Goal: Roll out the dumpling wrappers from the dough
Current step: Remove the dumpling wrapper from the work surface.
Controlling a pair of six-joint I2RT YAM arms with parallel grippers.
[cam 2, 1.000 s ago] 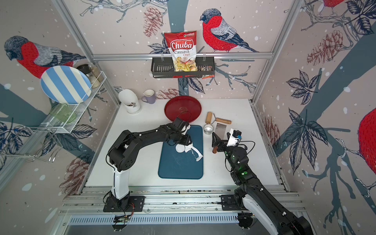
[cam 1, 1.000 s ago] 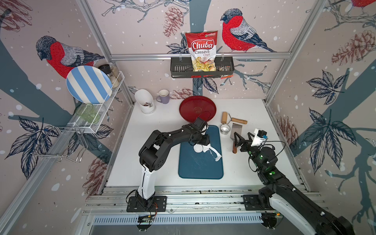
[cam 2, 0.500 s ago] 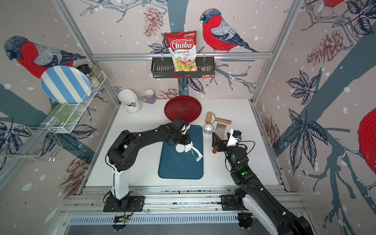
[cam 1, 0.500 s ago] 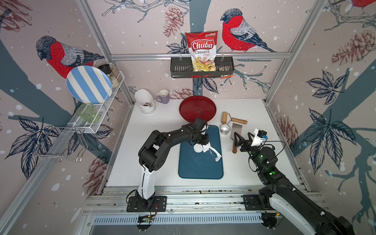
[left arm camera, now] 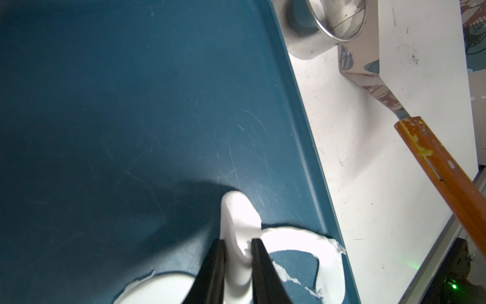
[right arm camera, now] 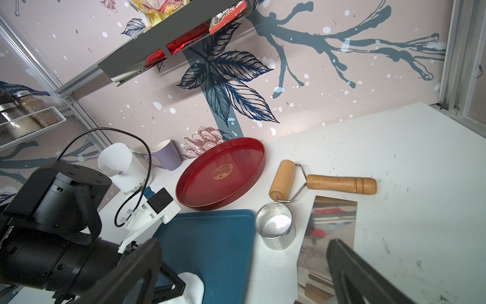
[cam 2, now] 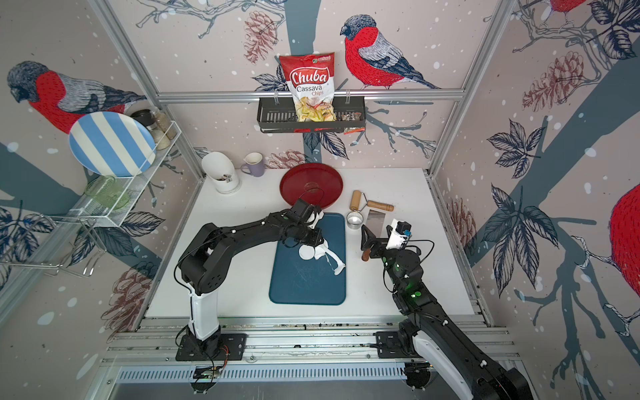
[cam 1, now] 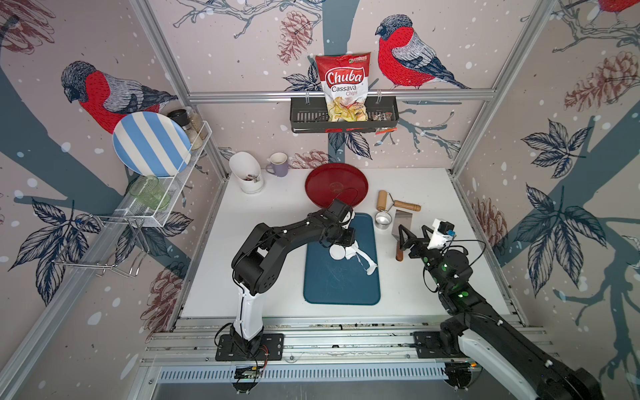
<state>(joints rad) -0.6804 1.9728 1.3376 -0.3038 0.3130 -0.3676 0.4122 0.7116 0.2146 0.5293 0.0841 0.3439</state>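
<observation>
Pinching a soft dough [left arm camera: 239, 218] fold at lower centre frame, left fingers [left arm camera: 214, 265] sit narrow, right fingers [right arm camera: 347, 265] gape wide and empty. Dough like that probably stretches and tears, so grab thick bits.

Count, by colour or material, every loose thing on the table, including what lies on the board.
Red: 1, tray
Blue: 1, board
Purple: 1, mug
White: 3, utensil holder, round wrapper, dough scrap
Steel: 2, ring, scraper
Wood: 1, roller
Total: 9

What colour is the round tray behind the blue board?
The round tray is dark red, clearest in the right wrist view.
</observation>
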